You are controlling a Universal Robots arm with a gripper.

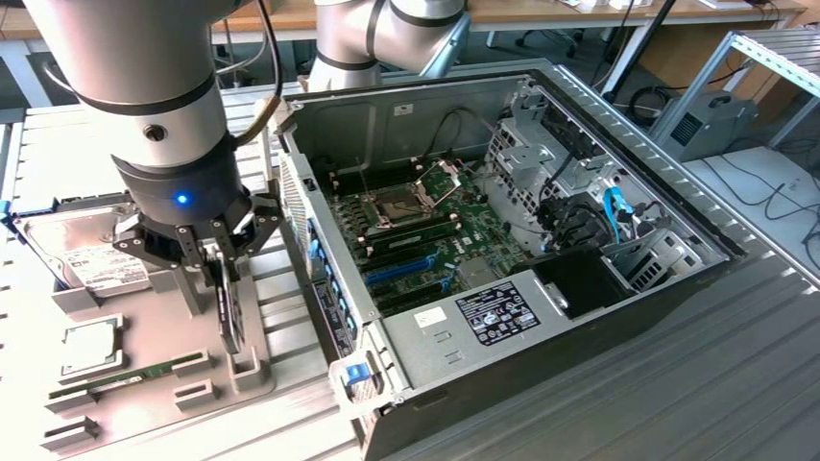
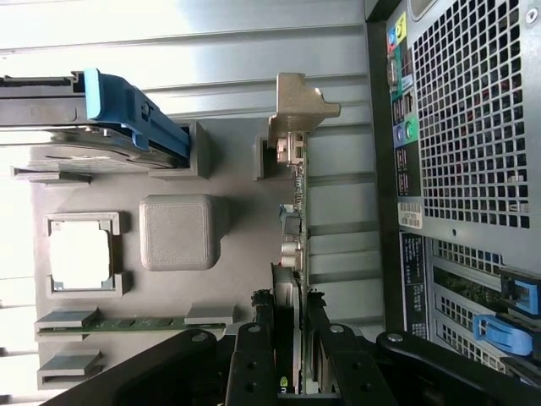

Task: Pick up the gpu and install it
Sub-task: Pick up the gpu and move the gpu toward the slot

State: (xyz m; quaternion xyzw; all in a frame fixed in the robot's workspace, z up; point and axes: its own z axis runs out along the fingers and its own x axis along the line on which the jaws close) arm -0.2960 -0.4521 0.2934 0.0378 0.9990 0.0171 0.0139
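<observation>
The gpu (image 1: pixel 230 312) is a slim dark card standing on edge in a slotted holder on the grey parts tray (image 1: pixel 263 331), at the exterior view's left. My gripper (image 1: pixel 215 264) hangs straight down over it, and its black fingers are shut on the card's upper edge. In the wrist view the gpu (image 2: pixel 296 211) appears edge-on, running away from my gripper (image 2: pixel 292 372) to its silver end bracket (image 2: pixel 300 106). One finger (image 2: pixel 254 364) presses each side of the card. I cannot tell whether the card has risen out of its holder.
The open computer case (image 1: pixel 513 240) lies right of the tray, with blue slots (image 1: pixel 410 272) on its motherboard; its rear panel (image 2: pixel 473 127) is close by. On the tray are a hard drive (image 1: pixel 84 254), a square processor (image 1: pixel 84 346) and a memory stick (image 1: pixel 134 375).
</observation>
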